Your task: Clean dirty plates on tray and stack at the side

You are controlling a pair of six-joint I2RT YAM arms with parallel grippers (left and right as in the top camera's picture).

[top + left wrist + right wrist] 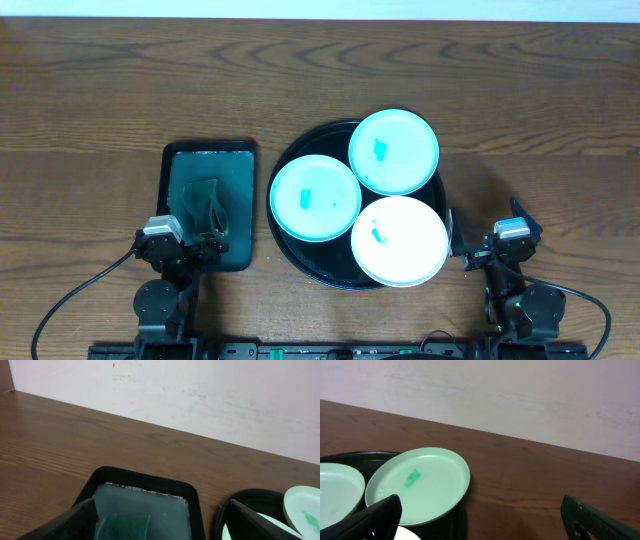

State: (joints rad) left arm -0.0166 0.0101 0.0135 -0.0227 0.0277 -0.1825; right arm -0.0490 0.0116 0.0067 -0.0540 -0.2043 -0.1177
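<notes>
Three plates lie on the round black tray (290,243). An aqua plate (394,151) sits at the back right, an aqua plate (315,197) at the left, a white plate (399,241) at the front right. Each carries a small teal smear. My left gripper (200,238) is open over the front of the dark-green rectangular tray (210,158), above the green cloth (207,205). My right gripper (470,248) is open, just right of the black tray and white plate. The right wrist view shows the back aqua plate (420,485) and tray rim (350,456).
The dark-green rectangular tray (145,485) holds the folded cloth (122,527). Bare brown wood tabletop (540,130) lies right of the black tray and behind both trays. A pale wall (200,390) stands behind the table's far edge.
</notes>
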